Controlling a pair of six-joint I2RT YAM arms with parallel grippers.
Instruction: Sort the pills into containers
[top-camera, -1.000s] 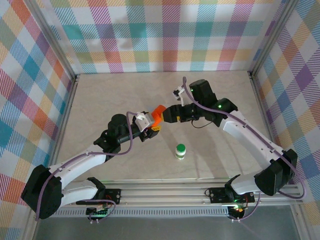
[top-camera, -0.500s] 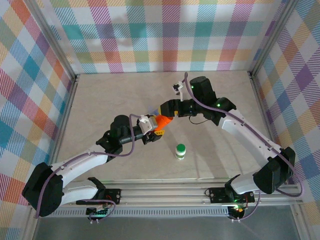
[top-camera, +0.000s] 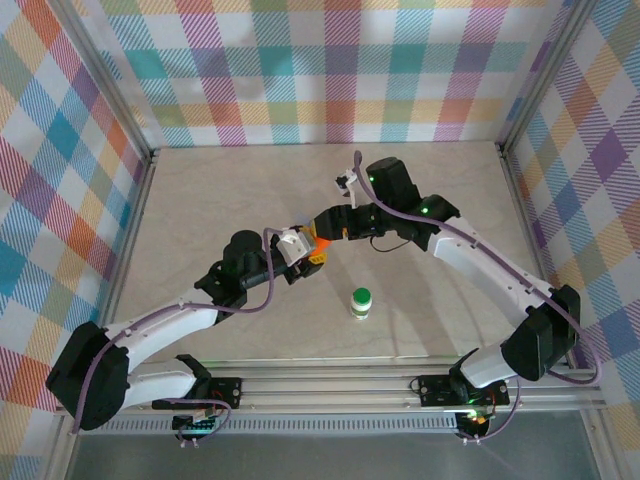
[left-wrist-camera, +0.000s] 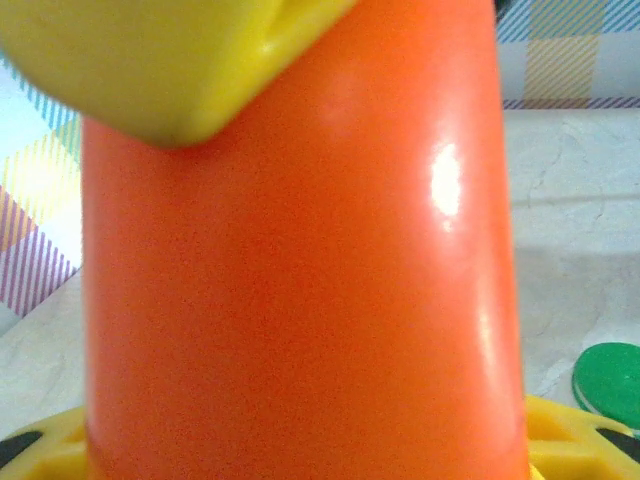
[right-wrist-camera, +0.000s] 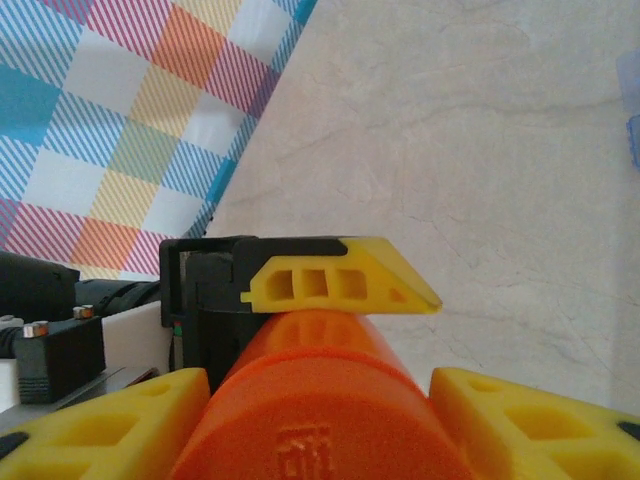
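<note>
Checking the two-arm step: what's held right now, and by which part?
Left fingers clamp the orange bottle by its body. Right fingers flank its cap; whether they grip cannot be told.

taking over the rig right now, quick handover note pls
Left gripper: jaws shut on the orange bottle, mid-table.
Right gripper: jaws around the bottle's round end, grip unclear.
White bottle, green cap on, stands apart toward the near edge.
Done: orange bottle gripped.
Left: opening, then all the sorting.
</note>
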